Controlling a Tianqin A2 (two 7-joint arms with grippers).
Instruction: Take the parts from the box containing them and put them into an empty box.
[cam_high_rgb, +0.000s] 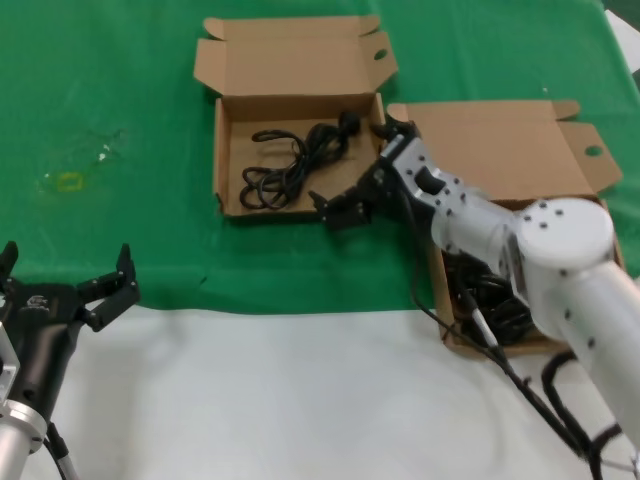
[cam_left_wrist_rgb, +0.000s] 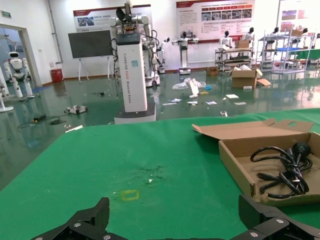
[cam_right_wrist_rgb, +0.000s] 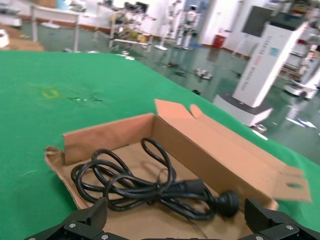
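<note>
Both jaws of right tool (cam_high_rgb: 343, 208) spread wide, empty, beside box (cam_high_rgb: 228, 205).

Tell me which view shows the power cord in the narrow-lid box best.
The right wrist view: the power cord fills the foreground, loops and plug clear inside the box. The head view shows the whole cord from above, smaller. The left wrist view shows it side-on, partly behind the box wall.

Source box (cam_high_rgb: 520, 150): the right arm covers most of its tray; only a dark tangle of cords (cam_high_rgb: 500, 300) shows, count unclear.
Left end effector (cam_high_rgb: 70, 285): arm cut off by the head view's lower left corner.
Right end effector (cam_right_wrist_rgb: 175, 220): in its wrist view only 2 fingertips show at the frame edge.
</note>
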